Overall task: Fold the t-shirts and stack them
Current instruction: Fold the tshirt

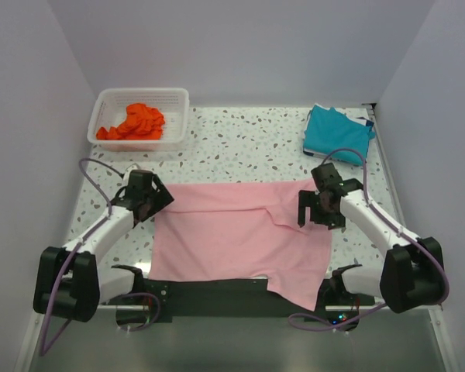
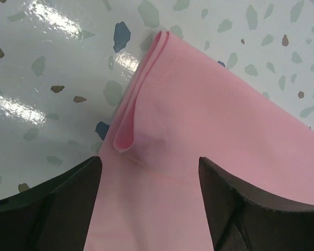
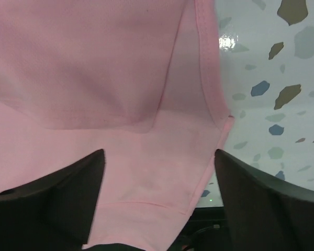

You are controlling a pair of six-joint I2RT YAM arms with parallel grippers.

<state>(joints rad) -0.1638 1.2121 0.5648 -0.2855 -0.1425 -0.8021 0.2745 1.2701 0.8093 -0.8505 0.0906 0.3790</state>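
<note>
The left gripper [image 2: 149,180] has its two dark jaws wide apart. They hold nothing. Soft pink cloth lies flat under the gap. The cloth's edge is doubled over there and makes a little rounded loop.

The right gripper [image 3: 159,175] is wide open too, and holds nothing. Under it one smooth pink layer lies on another, with a stitched hem along the side.

Both hang over the pink t-shirt [image 1: 240,240]. It lies spread in the middle of the shiny speckled table [image 1: 240,147], with its long side running left to right. Its near right corner reaches the table's near edge.

The teal t-shirt [image 1: 337,133] lies folded at the far right. The orange-red t-shirt [image 1: 136,122] is bunched up in the white mesh basket [image 1: 170,139] at the far left.
</note>
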